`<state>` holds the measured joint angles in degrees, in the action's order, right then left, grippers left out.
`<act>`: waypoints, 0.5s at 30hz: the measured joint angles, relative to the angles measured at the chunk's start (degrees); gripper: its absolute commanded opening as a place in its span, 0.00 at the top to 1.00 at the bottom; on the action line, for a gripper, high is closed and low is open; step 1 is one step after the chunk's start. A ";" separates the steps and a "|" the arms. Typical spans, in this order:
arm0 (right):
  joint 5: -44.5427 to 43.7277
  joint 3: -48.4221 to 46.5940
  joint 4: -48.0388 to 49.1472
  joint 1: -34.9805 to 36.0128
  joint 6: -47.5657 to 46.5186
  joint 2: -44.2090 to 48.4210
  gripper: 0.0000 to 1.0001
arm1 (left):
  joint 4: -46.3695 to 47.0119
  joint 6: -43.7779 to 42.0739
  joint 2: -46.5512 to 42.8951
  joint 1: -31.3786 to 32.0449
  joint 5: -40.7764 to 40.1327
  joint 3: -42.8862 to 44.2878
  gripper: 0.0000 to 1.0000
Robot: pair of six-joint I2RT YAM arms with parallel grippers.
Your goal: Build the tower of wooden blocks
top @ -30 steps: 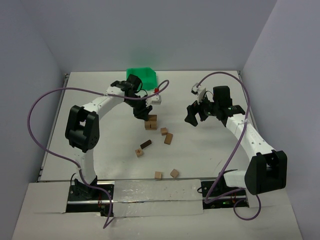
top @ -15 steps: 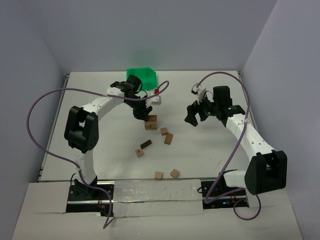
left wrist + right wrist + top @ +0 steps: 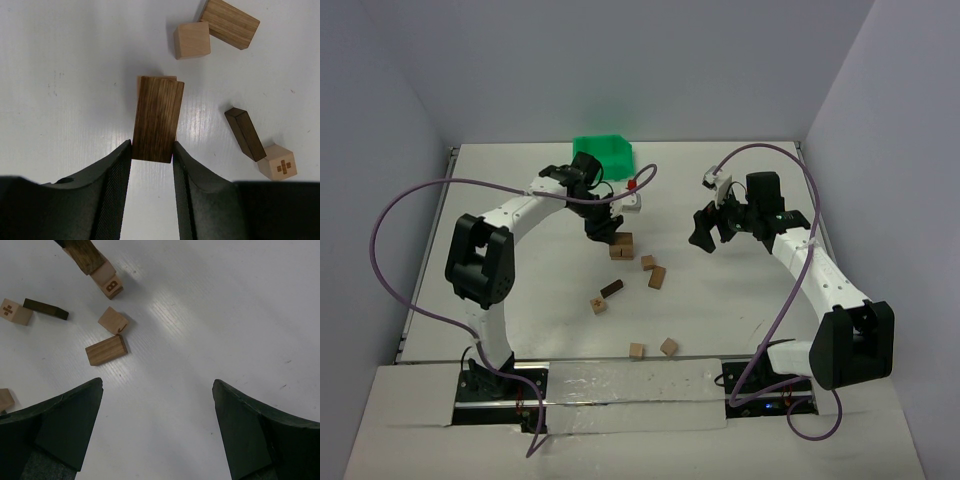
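Note:
My left gripper (image 3: pixel 603 228) (image 3: pixel 152 147) is shut on the near end of a brown wooden bar (image 3: pixel 157 117). It holds the bar over a tan cube (image 3: pixel 171 78), of which only a sliver shows beneath. In the right wrist view the bar (image 3: pixel 85 255) is over a plain tan block, with a lettered cube (image 3: pixel 109 281) beneath that block. This small stack (image 3: pixel 622 245) stands at mid-table. Loose blocks lie nearby: a tan cube (image 3: pixel 191 40), a brown bar (image 3: pixel 229 22), a dark bar (image 3: pixel 244 134) and a cube with a plus mark (image 3: pixel 278 162). My right gripper (image 3: pixel 705 235) (image 3: pixel 157 385) is open and empty, right of the stack.
A green bin (image 3: pixel 603 152) stands at the back behind the left gripper. Two more tan cubes (image 3: pixel 637 350) (image 3: pixel 668 346) lie near the front edge. Purple cables loop off both arms.
The left arm's elbow has shifted slightly left; its gripper stays at the stack with the bar. The right arm has not moved.

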<state>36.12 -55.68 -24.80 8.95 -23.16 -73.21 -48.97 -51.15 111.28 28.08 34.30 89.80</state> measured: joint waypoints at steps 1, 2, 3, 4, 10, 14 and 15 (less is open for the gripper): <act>0.00 0.00 0.00 0.00 0.00 0.00 0.03 | -0.01 0.03 0.00 0.00 -0.02 0.00 0.39; 0.00 0.00 0.00 0.00 -0.01 0.01 0.03 | -0.03 0.10 0.00 0.00 -0.02 -0.01 0.31; 0.00 0.00 0.00 0.00 -0.02 0.02 0.03 | -0.05 0.16 0.00 0.00 -0.02 -0.05 0.22; 0.00 0.00 0.00 0.00 -0.02 0.00 0.03 | -0.06 0.20 0.00 0.00 -0.03 -0.08 0.14; -0.02 0.00 -0.01 0.00 -0.03 0.02 0.03 | -0.04 0.99 -0.08 -0.03 0.04 -0.09 0.01; -0.02 0.00 -0.04 0.00 -0.04 0.00 0.03 | -0.07 1.41 -1.24 -0.38 0.61 -0.08 0.01; 0.00 0.00 -0.04 0.00 -0.04 0.00 0.03 | -0.08 1.61 -1.95 -0.64 0.86 -0.04 0.01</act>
<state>36.11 -55.68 -24.84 8.95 -23.20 -73.21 -49.05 -49.54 109.33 27.44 35.16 89.76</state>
